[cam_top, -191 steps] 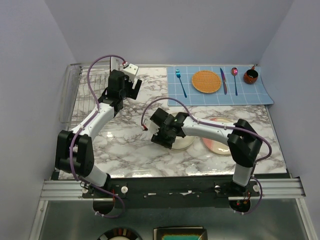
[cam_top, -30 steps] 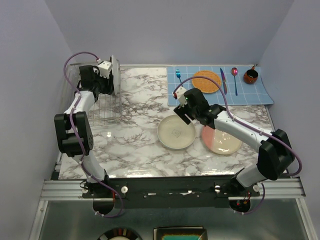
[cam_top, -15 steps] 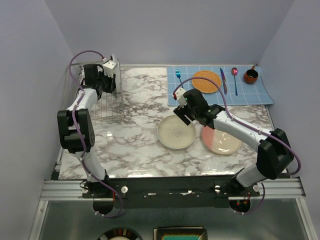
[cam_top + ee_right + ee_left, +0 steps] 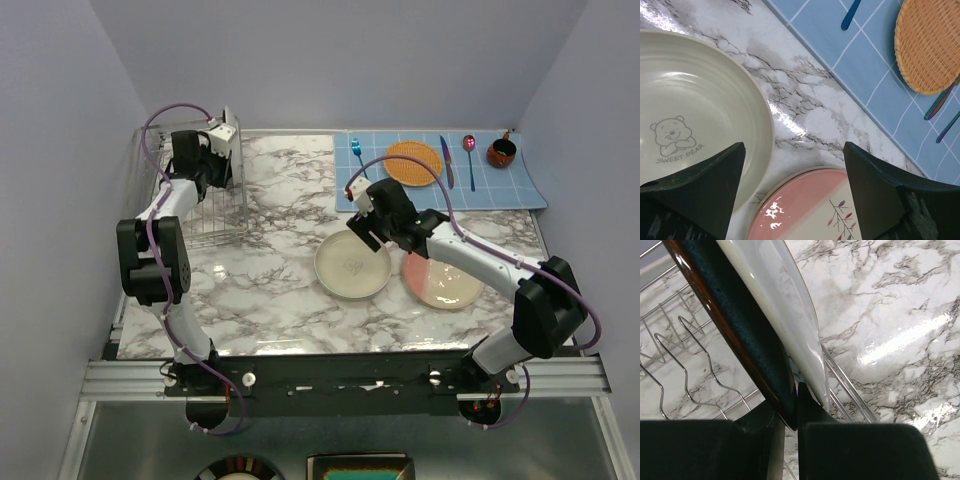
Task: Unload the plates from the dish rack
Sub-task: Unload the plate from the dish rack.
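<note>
A teal plate with a red rim point(image 4: 740, 335) stands upright in the silver wire dish rack point(image 4: 185, 205) at the far left, a separate white plate beside it on the marble side. My left gripper point(image 4: 797, 390) is shut on that plate's rim, one finger on each face; from above it sits at the rack's back right corner point(image 4: 222, 148). My right gripper point(image 4: 794, 146) hangs open over the gap between the cream bear plate point(image 4: 352, 265) point(image 4: 690, 115) and the pink-and-cream twig plate point(image 4: 443, 280) point(image 4: 810, 210), both lying flat on the table.
A blue grid mat point(image 4: 440, 190) at the back right carries an orange woven disc point(image 4: 412, 163), a blue fork point(image 4: 362, 165), a knife point(image 4: 447, 160), a spoon point(image 4: 470, 160) and a brown cup point(image 4: 501, 152). Rack wires point(image 4: 690, 340) rise beside the gripped plate.
My left gripper has closed onto the teal plate's rim in the rack. The right arm has moved up and to the right and is open wider above the two plates.
</note>
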Robot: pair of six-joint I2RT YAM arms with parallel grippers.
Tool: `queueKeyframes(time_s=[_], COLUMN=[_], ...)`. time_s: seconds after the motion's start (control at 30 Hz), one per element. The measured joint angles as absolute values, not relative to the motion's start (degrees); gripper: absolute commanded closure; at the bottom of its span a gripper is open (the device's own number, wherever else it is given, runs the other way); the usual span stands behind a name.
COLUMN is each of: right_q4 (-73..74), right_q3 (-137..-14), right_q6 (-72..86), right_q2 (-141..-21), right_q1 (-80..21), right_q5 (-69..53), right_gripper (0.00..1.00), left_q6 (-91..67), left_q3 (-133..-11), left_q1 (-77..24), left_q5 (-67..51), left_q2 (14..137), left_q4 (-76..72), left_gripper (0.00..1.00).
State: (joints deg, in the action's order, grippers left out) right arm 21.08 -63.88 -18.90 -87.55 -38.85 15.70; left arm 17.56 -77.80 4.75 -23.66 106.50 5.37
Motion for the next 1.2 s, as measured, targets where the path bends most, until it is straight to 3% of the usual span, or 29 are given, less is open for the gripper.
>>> queueKeyframes(time_s=[0.47,1.2], right_q4=[21.12,21.17], right_q3=[-63.57,-63.57], right_q6=[-18.90,-18.92], right_q2=[-88.64,-89.47], right_q1=[-38.61,-38.61], right_q5=[15.07,14.37], right_gripper=[0.12,0.13], left_q6=[16.84,14.02], left_q3=[-72.73,-67.40], left_q1=[4.36,4.36], left_q5=[-20.62,-18.28], left_q2=[103.88,95.74], left_q4=[0.51,4.40], left_gripper=[1.00,1.00])
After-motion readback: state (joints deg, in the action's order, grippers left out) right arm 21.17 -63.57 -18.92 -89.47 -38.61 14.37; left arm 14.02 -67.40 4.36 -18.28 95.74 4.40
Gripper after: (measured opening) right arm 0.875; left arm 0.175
